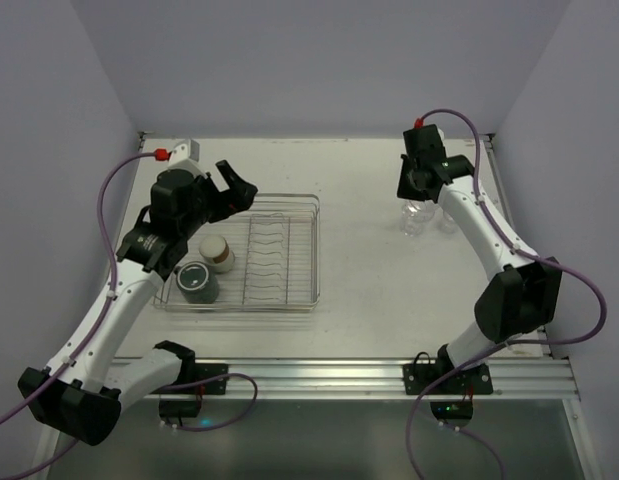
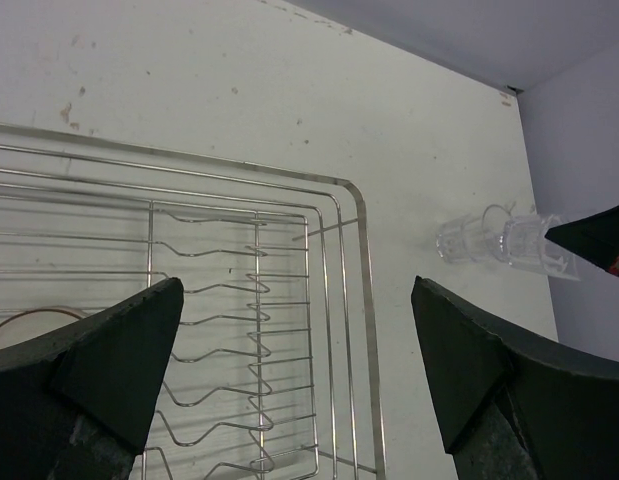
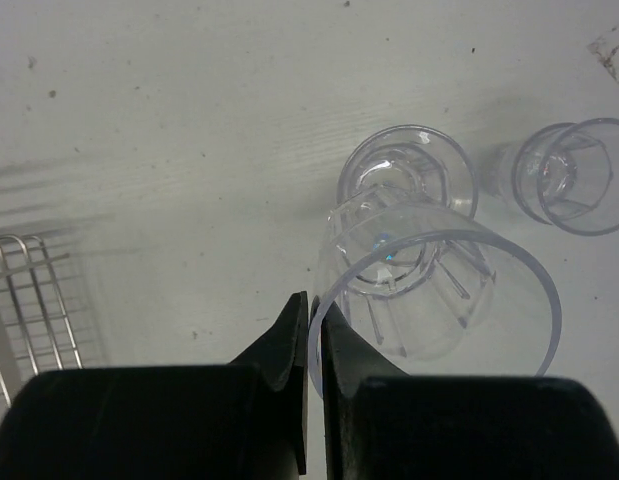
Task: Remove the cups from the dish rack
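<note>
Shows the left pincer spread wide above the dish rack, with a cream cup and a dark mug at the rack's left end. Shows the right pincer pinching the rim of a clear tumbler over the tabletop right of the rack, a second tumbler and a third tumbler close by.

White matte surface across the middle of the top view, closed in by pale lilac walls at the back, left and right. Silver aluminium rail along the near edge, low in the frame, with a dark grey panel beneath it. In the left wrist view, brownish specks at upper left. In the right wrist view, a faint scuff at the upper right edge.
</note>
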`<state>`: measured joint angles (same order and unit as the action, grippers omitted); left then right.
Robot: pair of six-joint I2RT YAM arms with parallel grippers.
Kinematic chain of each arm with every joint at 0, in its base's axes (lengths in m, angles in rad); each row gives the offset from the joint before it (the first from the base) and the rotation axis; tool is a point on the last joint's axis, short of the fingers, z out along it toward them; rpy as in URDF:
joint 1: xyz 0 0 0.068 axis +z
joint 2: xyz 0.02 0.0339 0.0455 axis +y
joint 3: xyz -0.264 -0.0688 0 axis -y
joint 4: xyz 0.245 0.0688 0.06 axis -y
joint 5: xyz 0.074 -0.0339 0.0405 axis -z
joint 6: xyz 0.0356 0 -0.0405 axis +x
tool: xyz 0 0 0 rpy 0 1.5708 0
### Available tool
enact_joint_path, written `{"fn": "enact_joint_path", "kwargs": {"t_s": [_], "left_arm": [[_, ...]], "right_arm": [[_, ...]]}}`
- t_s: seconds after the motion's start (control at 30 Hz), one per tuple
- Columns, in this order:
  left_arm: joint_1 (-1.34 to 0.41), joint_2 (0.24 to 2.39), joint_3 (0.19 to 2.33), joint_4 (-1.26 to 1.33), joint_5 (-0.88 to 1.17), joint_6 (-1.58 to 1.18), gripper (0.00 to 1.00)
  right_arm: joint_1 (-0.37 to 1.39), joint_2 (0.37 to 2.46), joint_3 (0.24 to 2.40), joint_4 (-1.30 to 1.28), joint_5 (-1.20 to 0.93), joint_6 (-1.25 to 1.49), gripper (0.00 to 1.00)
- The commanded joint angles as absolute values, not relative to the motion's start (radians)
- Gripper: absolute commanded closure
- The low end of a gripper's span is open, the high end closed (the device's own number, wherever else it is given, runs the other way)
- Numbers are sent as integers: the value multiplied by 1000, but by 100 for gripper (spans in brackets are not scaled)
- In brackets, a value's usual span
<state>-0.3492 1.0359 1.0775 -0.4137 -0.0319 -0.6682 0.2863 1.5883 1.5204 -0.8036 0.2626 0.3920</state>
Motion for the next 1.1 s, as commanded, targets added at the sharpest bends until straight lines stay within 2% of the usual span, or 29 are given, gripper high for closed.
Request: {"fn": "enact_joint_path", "kwargs": {"t_s": [0.0, 1.07], "left_arm": [[-351, 1032, 1062, -413, -52, -647, 0], [-348, 1081, 1048, -422, -41, -611, 0]], "right_arm": [[276, 1617, 1586, -773, 341, 341, 100], [239, 1752, 1620, -785, 313, 341, 100]]}}
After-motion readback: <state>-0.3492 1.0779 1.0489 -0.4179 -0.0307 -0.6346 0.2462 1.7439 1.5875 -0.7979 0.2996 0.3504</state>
